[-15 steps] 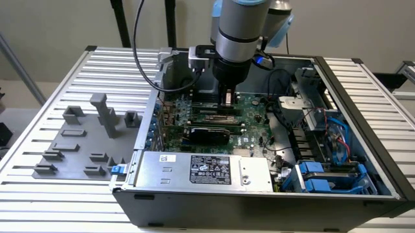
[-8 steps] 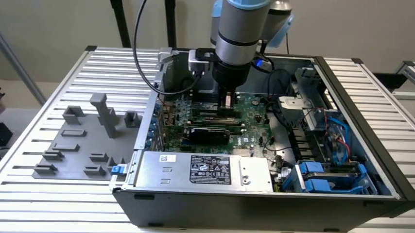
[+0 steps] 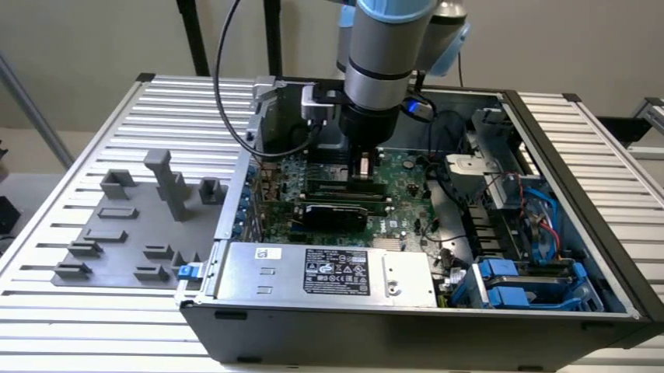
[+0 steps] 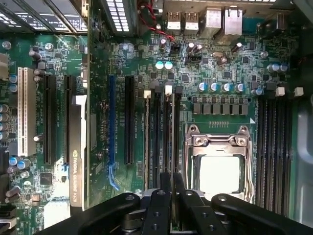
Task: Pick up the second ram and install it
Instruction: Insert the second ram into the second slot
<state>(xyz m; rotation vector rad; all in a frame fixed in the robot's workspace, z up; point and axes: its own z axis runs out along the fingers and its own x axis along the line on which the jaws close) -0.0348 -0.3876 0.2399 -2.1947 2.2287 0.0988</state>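
Plain beige wall (image 3: pixel 93 35) behind. Ribbed silver aluminium-slat worktable (image 3: pixel 93 132) spans the scene. Black vertical metal posts (image 3: pixel 194 35) rise at the rear. Even, diffuse light, soft shadows.

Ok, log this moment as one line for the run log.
step: ram install | claw: down inside open computer case, over motherboard memory slots beside CPU socket | stick seated: cannot tell

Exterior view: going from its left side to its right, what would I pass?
Grey holder blocks → green motherboard with the robot's gripper down over it → blue drive bays → ribbed table.
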